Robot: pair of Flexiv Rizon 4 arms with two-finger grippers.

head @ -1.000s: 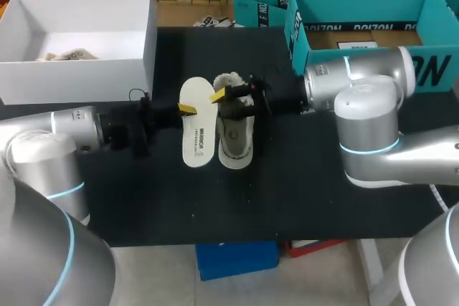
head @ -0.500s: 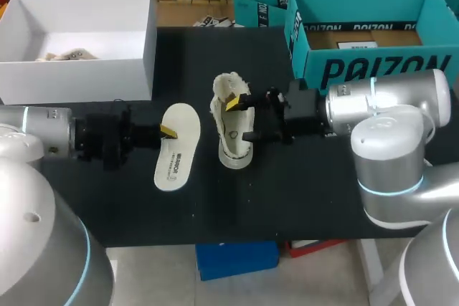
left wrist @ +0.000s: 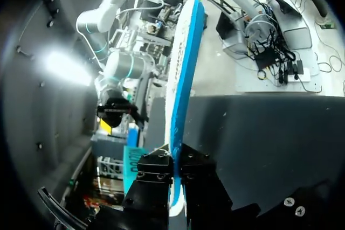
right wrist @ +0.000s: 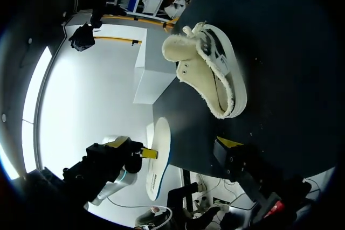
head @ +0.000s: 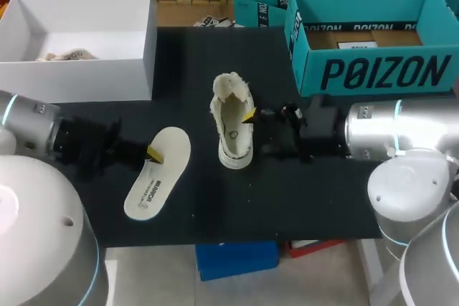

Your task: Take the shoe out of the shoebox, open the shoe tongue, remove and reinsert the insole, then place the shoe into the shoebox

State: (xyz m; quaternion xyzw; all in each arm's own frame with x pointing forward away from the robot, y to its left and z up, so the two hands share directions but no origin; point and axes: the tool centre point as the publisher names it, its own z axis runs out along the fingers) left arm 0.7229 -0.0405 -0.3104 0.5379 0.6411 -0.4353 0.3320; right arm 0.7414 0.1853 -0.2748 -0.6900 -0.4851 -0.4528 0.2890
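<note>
Left gripper point(head: 152, 154) pinches the flat white insole point(head: 161, 177), blue underside, left of shoe point(head: 233, 130). Shoe is cream with a fuzzy rim. Right gripper point(head: 259, 132) spread wide, empty, just right of shoe.

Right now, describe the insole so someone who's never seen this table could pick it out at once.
On the black table, look in front of the white box at the far left corner. There the left claw grips a flat, cream, elongated oval: the insole. Unlike the fleecy shoe beside it, nearer the middle, it has no walls, only dark print on top.
</note>
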